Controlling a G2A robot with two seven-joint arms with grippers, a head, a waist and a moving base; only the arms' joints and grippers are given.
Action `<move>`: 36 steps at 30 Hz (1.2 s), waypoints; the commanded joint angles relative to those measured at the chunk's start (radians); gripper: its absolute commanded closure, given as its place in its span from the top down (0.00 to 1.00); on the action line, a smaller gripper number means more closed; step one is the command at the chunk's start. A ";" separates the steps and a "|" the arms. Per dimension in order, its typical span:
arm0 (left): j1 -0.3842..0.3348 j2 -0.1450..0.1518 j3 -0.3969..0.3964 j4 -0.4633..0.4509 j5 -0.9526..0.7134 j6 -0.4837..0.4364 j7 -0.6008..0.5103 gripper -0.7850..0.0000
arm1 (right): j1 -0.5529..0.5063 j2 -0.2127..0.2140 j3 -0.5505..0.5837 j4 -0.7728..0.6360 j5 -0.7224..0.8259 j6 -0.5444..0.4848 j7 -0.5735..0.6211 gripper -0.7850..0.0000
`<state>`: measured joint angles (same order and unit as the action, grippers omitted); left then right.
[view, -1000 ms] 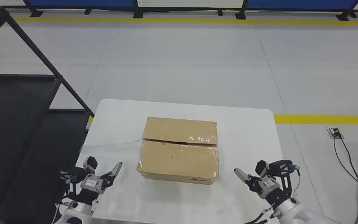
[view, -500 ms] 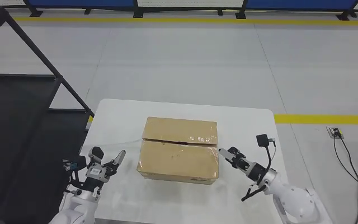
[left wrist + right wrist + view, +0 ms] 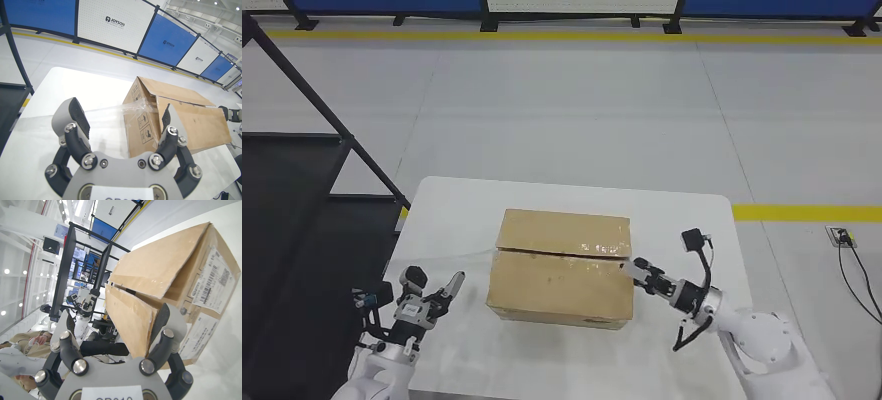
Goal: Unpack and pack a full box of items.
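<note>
White surface [image 3: 682, 220]: box [image 3: 562, 285] centred, flaps loose | right claw [image 3: 636, 272] spread at box's 3 o'clock, straddling near flap [image 3: 130, 313], apparently to lift it | left claw [image 3: 434, 284] spread, unladen, at 8 o'clock, apart.

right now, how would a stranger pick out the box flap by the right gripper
On the white table stands one brown cardboard box. Its top has two long flaps, and this is the near flap, on the robot's side. Unlike the far flap, its end sits inside the open right gripper.
</note>
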<state>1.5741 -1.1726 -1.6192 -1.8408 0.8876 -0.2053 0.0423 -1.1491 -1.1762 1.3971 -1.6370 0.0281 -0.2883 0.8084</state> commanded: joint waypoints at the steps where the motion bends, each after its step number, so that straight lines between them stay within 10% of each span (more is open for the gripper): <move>1: 0.001 -0.001 0.007 -0.005 0.009 0.003 -0.001 1.00 | -0.004 0.005 0.017 -0.006 0.070 -0.021 0.060 1.00; 12: 0.000 -0.003 0.028 -0.032 0.045 -0.026 -0.003 1.00 | -0.064 0.040 0.105 -0.086 0.288 -0.104 0.420 1.00; 17: 0.015 0.008 0.013 -0.034 0.072 -0.183 -0.063 1.00 | -0.102 0.054 0.106 -0.115 0.220 -0.139 0.495 1.00; 26: 0.027 0.028 -0.003 0.018 0.203 -0.354 -0.168 1.00 | -0.089 0.048 0.039 -0.090 0.159 0.038 0.268 1.00; 36: -0.001 0.029 0.026 0.067 0.267 -0.321 -0.169 1.00 | -0.078 0.044 0.040 -0.095 0.195 0.114 0.189 1.00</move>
<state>1.5723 -1.1435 -1.5933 -1.7731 1.1556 -0.5261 -0.1269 -1.2273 -1.1320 1.4371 -1.7322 0.2229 -0.1748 0.9982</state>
